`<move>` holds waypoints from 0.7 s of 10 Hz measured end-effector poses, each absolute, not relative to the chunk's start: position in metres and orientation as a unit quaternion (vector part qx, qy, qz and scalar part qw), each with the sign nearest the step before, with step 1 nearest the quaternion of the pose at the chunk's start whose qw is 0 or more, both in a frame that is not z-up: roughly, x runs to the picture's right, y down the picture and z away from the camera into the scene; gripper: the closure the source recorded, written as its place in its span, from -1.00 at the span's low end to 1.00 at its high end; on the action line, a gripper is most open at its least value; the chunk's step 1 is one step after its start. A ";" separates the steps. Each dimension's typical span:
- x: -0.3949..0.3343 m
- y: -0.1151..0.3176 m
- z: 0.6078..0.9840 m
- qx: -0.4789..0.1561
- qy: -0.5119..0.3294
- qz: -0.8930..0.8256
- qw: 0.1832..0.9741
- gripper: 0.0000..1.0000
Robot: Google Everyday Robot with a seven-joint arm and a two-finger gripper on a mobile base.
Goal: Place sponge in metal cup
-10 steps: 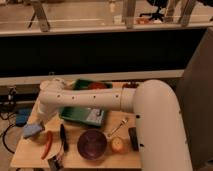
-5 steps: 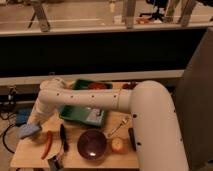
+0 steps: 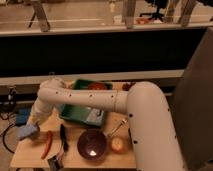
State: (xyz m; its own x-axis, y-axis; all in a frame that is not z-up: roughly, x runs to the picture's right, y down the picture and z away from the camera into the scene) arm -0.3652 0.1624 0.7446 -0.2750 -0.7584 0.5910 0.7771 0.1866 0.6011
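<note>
The pale blue sponge (image 3: 27,131) is at the left edge of the wooden table (image 3: 30,155), under my open gripper (image 3: 31,127). The gripper hangs down from the white arm (image 3: 85,97), which reaches from the right across the green tray, and it is open above the sponge. A small greyish object (image 3: 54,161) at the table's front edge, below the black tool, may be the metal cup; I cannot tell for sure.
A long red pepper (image 3: 47,145) and a black tool (image 3: 63,138) lie right of the sponge. A dark round bowl (image 3: 91,145), an orange round thing (image 3: 117,145) and a utensil (image 3: 116,129) sit front right. A green tray (image 3: 75,111) is behind. A darker blue flat object (image 3: 22,116) lies left of the table.
The gripper has shifted a little to the left toward the table's left edge. The forearm has swung with it.
</note>
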 end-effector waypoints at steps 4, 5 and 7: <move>-0.365 0.163 0.742 -0.005 -0.473 -0.648 0.597 -0.60; -0.362 0.161 0.740 -0.005 -0.465 -0.653 0.598 -0.60; -0.355 0.157 0.737 -0.009 -0.444 -0.665 0.600 -0.60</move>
State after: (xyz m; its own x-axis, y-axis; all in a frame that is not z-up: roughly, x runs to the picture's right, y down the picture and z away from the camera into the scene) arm -0.3551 0.1575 0.7367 -0.2789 -0.7904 0.5454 0.8068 0.1152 0.5795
